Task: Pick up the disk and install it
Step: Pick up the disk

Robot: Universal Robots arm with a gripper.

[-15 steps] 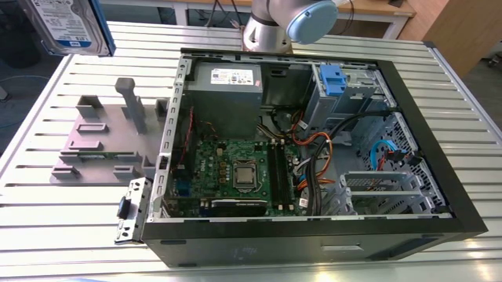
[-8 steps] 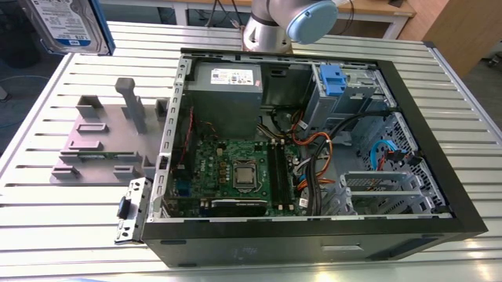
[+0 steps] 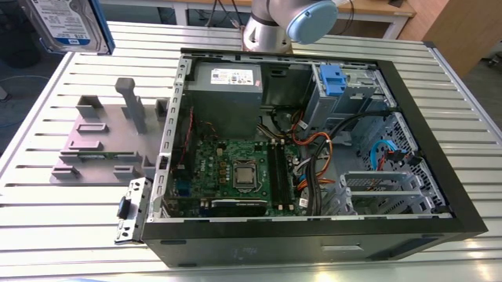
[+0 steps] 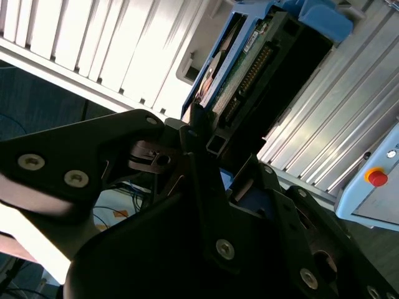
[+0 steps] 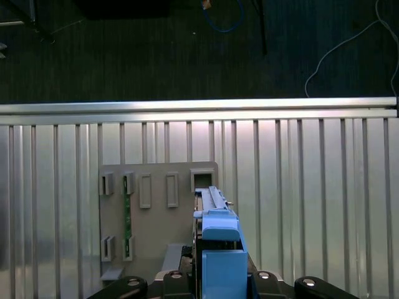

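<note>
We see the hand (image 4: 206, 137) clamped on the disk (image 3: 67, 22), held high above the grey stand (image 3: 102, 134) on the worktop (image 3: 47, 205), beside the open computer case (image 3: 314, 247).

My gripper (image 4: 218, 146) clamps one end of the disk (image 4: 259, 65), which I see edge-on, with its blue carrier bracket (image 4: 324, 18) at the far end and its green circuit board (image 4: 247, 45) and connector row (image 4: 249, 78) showing. Behind it runs the ribbed metal table (image 4: 106, 43). Dark floor (image 4: 43, 93) lies beside the table, and a pale box (image 4: 368, 199) with a red button (image 4: 376, 177) sits near its edge.
</note>
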